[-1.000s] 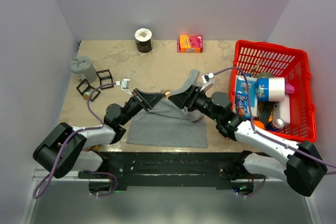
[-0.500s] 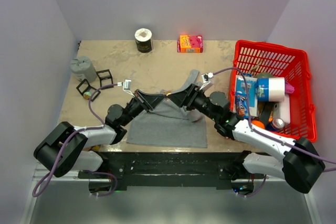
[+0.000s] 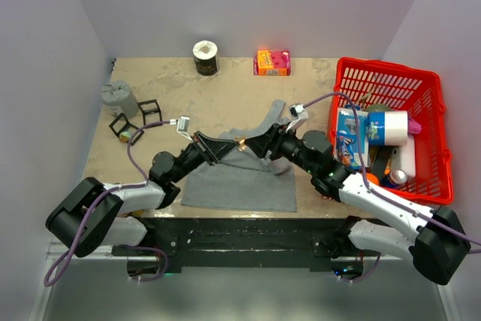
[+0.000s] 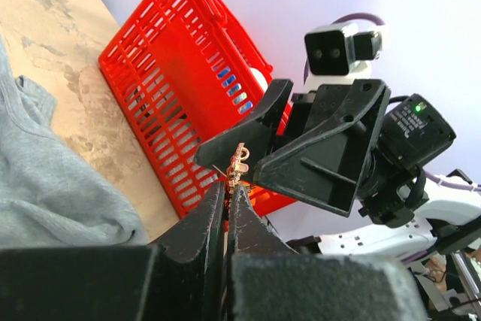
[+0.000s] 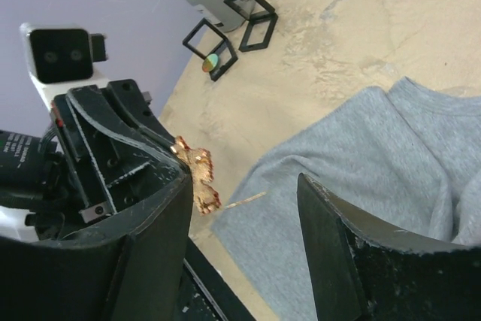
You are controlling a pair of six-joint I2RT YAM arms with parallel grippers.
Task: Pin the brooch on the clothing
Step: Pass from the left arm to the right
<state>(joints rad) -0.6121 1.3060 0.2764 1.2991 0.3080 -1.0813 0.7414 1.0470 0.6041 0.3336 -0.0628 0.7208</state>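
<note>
The brooch (image 3: 242, 143), a tiny orange-red and gold pin, is clamped at the tips of my left gripper (image 3: 231, 146), which holds it in the air over the top edge of the clothing (image 3: 240, 182). The clothing is a grey tank top lying flat on the table. In the left wrist view the fingers (image 4: 214, 208) are shut on the brooch (image 4: 237, 163). My right gripper (image 3: 255, 144) faces it, open. In the right wrist view the brooch (image 5: 197, 178) sits just beside the right gripper's (image 5: 244, 186) left finger, its pin needle pointing out between the jaws, above the clothing (image 5: 376, 163).
A red basket (image 3: 432, 137) with bottles and packets stands at the right. A pink-orange box (image 3: 272, 62) and a tape roll (image 3: 204, 57) are at the back. A grey cylinder (image 3: 119, 98) and black cube frames (image 3: 139, 116) stand at the left.
My left gripper has moved a little toward the front with the brooch. The right arm has shifted slightly.
</note>
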